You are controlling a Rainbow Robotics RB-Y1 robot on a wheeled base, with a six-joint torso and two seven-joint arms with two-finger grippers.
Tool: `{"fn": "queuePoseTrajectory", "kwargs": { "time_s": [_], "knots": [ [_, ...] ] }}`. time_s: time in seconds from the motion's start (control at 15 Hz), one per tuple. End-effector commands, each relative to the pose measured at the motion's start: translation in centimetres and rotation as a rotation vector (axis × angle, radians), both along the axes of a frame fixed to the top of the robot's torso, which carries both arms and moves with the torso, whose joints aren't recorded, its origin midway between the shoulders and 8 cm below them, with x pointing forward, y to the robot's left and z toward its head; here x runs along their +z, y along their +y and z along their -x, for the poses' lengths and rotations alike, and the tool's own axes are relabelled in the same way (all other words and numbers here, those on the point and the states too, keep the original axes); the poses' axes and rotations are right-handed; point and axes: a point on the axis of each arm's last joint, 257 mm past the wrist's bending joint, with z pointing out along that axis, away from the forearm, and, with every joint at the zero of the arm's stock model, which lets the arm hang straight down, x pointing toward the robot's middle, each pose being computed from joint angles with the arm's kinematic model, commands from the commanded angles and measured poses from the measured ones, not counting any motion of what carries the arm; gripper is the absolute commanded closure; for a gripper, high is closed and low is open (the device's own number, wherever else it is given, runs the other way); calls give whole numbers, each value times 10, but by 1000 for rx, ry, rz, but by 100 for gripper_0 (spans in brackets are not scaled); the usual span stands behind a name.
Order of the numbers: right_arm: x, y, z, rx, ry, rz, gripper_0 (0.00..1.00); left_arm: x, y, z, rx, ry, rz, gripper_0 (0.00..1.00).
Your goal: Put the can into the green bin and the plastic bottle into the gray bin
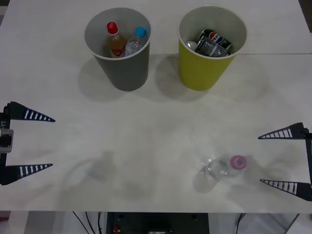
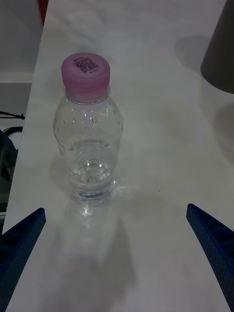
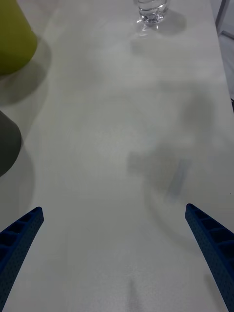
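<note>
The right gripper (image 1: pixel 285 158) hangs at the table's right edge, at about 4 o'clock in the front view, its two blue ribbed fingers spread wide and holding nothing; the tips point inward toward the plastic bottle (image 1: pixel 225 167), which stands upright just beside them, apart from both fingers and in line with the gap between them. In the right wrist view the plastic bottle (image 2: pixel 87 141) stands straight ahead of the open fingers (image 2: pixel 212 243), clear-walled, with a pink cap bearing a printed code and nothing between it and the gripper. The left gripper (image 1: pixel 29 143) sits at the left edge, at about 8 o'clock, likewise spread open and empty, well apart from the bottle. Up the table at about 11 o'clock stands the gray bin (image 1: pixel 121 68), holding a red-capped bottle (image 1: pixel 114 41) of orange liquid and a blue-capped bottle (image 1: pixel 136 41). Just beside it, at about 1 o'clock, stands the green bin (image 1: pixel 202 70), with crushed cans (image 1: pixel 212 44) lying inside; the two bins are close but not touching. The table (image 1: pixel 156 126) is pale white, faintly mottled with soft shadows, and a seam runs across it behind the bins. Cables (image 1: pixel 87 222) and dark equipment show below its near edge.
</note>
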Motion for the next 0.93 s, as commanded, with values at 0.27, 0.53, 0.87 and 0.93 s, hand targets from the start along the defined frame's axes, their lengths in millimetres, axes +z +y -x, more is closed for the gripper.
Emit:
{"fn": "queuePoseTrajectory", "kwargs": {
  "time_s": [0.27,0.53,0.87,0.93],
  "knots": [
    [-31,20,-7,14,-2,-97,0,0,0,0,0,0,0,0],
    [-52,37,-13,23,4,-162,0,0,0,0,0,0,0,0],
    [-62,66,-18,36,21,-257,0,0,0,0,0,0,0,0],
    [-65,70,-19,41,28,-270,0,0,0,0,0,0,0,0]
  ]
}}
